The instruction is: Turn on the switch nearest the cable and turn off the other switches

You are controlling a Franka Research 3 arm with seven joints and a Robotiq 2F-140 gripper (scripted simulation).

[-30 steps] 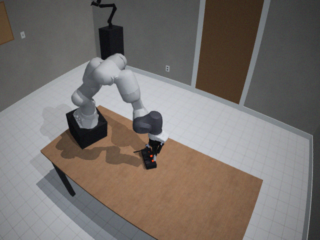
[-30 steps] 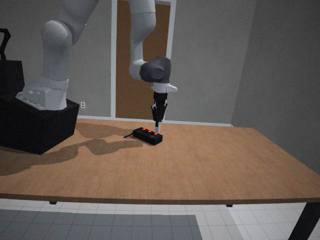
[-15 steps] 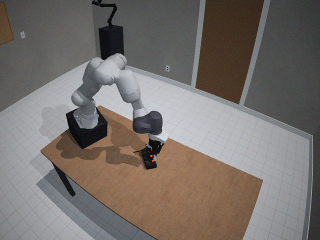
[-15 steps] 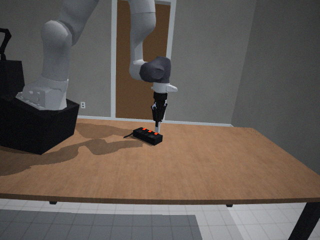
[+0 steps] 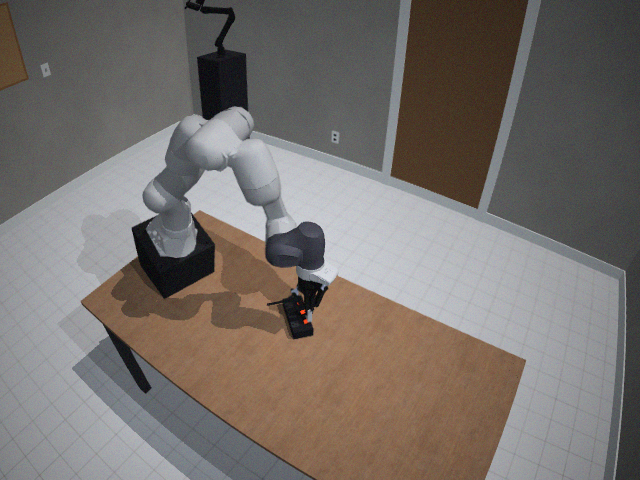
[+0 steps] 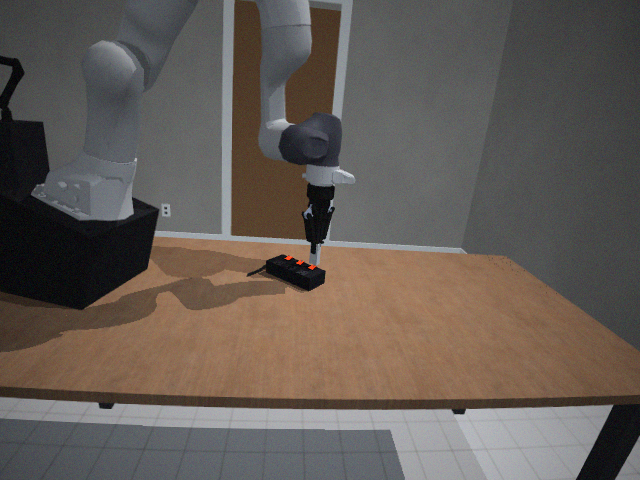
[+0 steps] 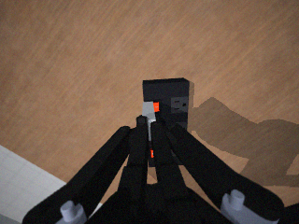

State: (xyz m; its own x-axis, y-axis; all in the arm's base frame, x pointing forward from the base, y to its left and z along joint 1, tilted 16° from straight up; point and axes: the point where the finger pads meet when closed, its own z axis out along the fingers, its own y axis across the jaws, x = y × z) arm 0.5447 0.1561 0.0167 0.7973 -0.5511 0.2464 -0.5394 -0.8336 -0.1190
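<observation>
A black power strip (image 6: 295, 271) lies flat on the wooden table, right way up, with three orange-red switches in a row on top. Its short cable (image 6: 255, 271) sticks out at the left end in the exterior view. It also shows in the top view (image 5: 298, 318). My gripper (image 6: 313, 254) is shut and empty, pointing straight down. Its fingertips are right at the switch farthest from the cable (image 6: 312, 267). In the wrist view my fingers (image 7: 149, 122) hide the middle of the strip; the far switch (image 7: 156, 106) shows just right of the fingertips.
The arm's black base block (image 6: 62, 242) stands on the table's left end. The arm casts a shadow (image 6: 206, 289) on the table next to the strip. A brown door (image 6: 281, 124) is in the wall behind the table.
</observation>
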